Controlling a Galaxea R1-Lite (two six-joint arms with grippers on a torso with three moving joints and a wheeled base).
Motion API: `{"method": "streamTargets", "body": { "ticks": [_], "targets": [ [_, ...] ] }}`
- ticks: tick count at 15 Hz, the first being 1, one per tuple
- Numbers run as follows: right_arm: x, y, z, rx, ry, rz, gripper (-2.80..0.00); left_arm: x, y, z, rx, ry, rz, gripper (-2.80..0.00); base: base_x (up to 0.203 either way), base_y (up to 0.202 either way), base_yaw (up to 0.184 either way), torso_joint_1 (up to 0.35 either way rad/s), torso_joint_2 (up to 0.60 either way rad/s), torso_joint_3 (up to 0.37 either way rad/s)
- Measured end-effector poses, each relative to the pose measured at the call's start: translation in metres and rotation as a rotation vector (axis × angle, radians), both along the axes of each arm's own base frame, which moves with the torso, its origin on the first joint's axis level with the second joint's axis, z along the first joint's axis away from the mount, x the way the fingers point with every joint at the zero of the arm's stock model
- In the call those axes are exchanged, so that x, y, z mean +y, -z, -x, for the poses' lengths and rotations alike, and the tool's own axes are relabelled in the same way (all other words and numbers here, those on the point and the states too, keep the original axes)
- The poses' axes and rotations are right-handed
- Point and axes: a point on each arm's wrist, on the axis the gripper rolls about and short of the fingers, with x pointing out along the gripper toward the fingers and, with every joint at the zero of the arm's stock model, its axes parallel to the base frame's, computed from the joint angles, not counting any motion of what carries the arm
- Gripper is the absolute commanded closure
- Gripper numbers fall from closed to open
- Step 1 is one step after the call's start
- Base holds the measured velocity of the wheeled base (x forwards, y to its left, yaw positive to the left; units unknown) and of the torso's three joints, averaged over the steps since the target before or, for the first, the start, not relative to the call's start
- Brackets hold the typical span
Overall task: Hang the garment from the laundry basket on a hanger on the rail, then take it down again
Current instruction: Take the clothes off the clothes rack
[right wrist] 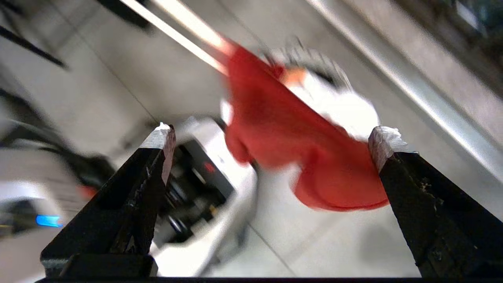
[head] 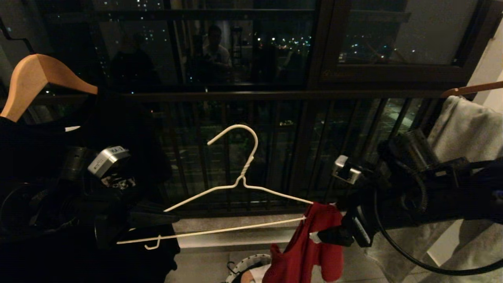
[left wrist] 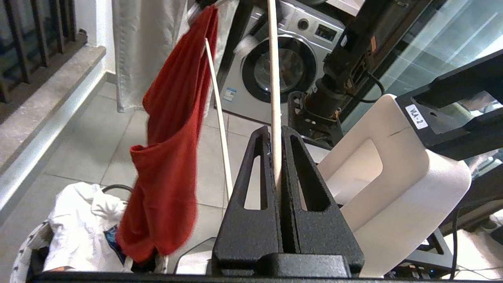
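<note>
Red cloth, the garment (head: 310, 247), hangs bunched from the right end of the white wire hanger (head: 239, 184), draped over that one tip only and trailing down toward the laundry basket (head: 245, 263) on the floor below. The left tool (left wrist: 276, 165) has its fingers pressed together on the hanger's sloping shoulder wire near the left end, holding it up in the air in front of the dark balcony bars; its hook is free and not on any rail. The right tool (right wrist: 271, 137) stands spread wide and grips nothing, just to the right of the red cloth, facing it.

The main risk is that the shirt slides off. It rests on a thin, smooth wire at a single point, and the hanger tilts slightly, so any jolt or further tilt from the left arm could drop it back toward the basket, where a white T-shirt (left wrist: 84, 228) already lies. A second risk is the thin wire twisting or swinging in the left tool's pinch, since the cloth's weight sits far from the hold. If the right tool closes on the fabric and pulls sideways, it could drag the hanger with it, or catch the wire tip along with the cloth and jam the shoulder instead of seating it.
</note>
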Motion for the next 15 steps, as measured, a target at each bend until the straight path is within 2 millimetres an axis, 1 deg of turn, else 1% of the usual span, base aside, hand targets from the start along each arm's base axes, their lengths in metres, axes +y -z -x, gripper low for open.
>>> {"method": "streamTargets", "body": {
  "ticks": [2, 3, 6, 7, 12, 15],
  "targets": [
    [-0.005, 0.025, -0.019, 0.029, 0.01, 0.071, -2.8, 0.001, -0.002, 0.0, -0.009, -0.005, 0.0, 0.0, 0.0, 0.0, 0.0, 0.0, 0.0, 0.0],
    [-0.007, 0.033, -0.027, 0.029, 0.017, 0.088, -2.8, 0.002, -0.003, 0.0, -0.013, -0.007, 0.0, 0.0, 0.0, 0.0, 0.0, 0.0, 0.0, 0.0],
    [-0.011, 0.049, -0.034, 0.07, 0.021, 0.102, -2.8, 0.003, -0.005, 0.0, -0.013, -0.012, 0.001, 0.0, 0.0, 0.0, 0.0, 0.0, 0.0, 0.0],
    [-0.011, 0.051, -0.035, 0.076, 0.021, 0.1, 0.0, 0.003, -0.005, 0.001, -0.014, -0.012, 0.001, 0.0, 0.0, 0.0, 0.0, 0.0, 0.0, 0.0],
    [-0.012, 0.053, -0.036, 0.086, 0.013, 0.086, 0.0, 0.004, -0.007, 0.0, -0.022, -0.016, 0.001, 0.0, 0.0, 0.0, 0.0, 0.0, 0.0, 0.0],
    [-0.014, 0.049, -0.036, 0.075, 0.02, 0.08, 0.0, 0.005, -0.008, 0.0, -0.025, -0.019, 0.001, 0.0, 0.0, 0.0, 0.0, 0.0, 0.0, 0.0]
  ]
}}
